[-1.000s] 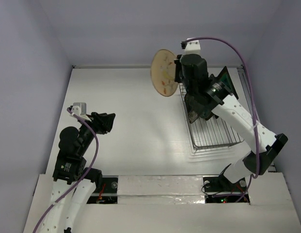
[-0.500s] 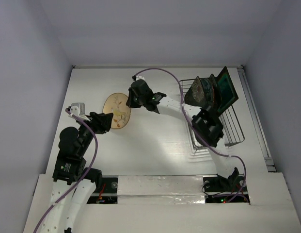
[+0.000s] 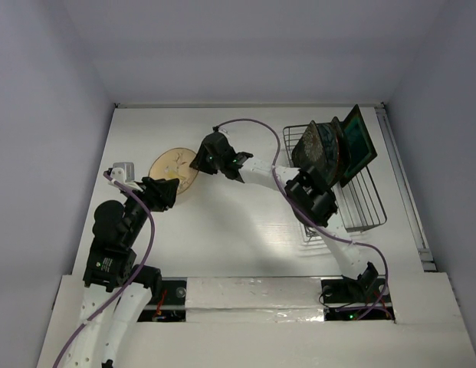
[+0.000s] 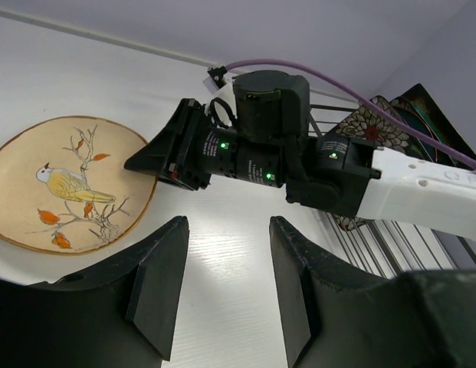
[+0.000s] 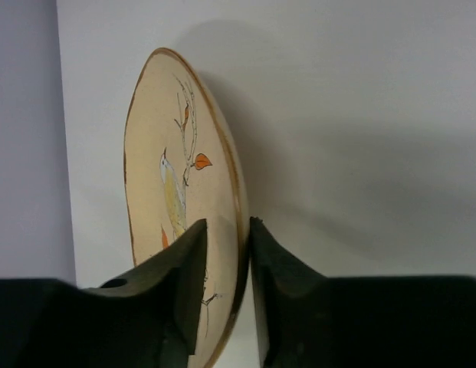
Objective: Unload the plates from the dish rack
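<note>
The round tan plate point(image 3: 169, 164) with a bird and leaf marks is held at its right rim by my right gripper point(image 3: 196, 162), low over the left part of the table. In the right wrist view the fingers are shut on its rim point(image 5: 240, 230) and the plate point(image 5: 157, 184) stands tilted against the table. My left gripper point(image 3: 165, 192) is open and empty just in front of the plate point(image 4: 65, 184). The grey wire dish rack point(image 3: 362, 216) at the right holds a dark flowered plate point(image 3: 313, 146) and a square teal dark-rimmed plate point(image 3: 359, 142), both upright.
The right arm stretches across the middle of the table from the rack to the plate. The left wall is off to the left of the plate. A small grey block point(image 3: 126, 168) is part of the left arm. The rack point(image 4: 391, 245) shows at the right of the left wrist view.
My right arm has carried the tan plate from above the rack down and across to the left side of the table, then a little further left. The left arm has stayed put.
</note>
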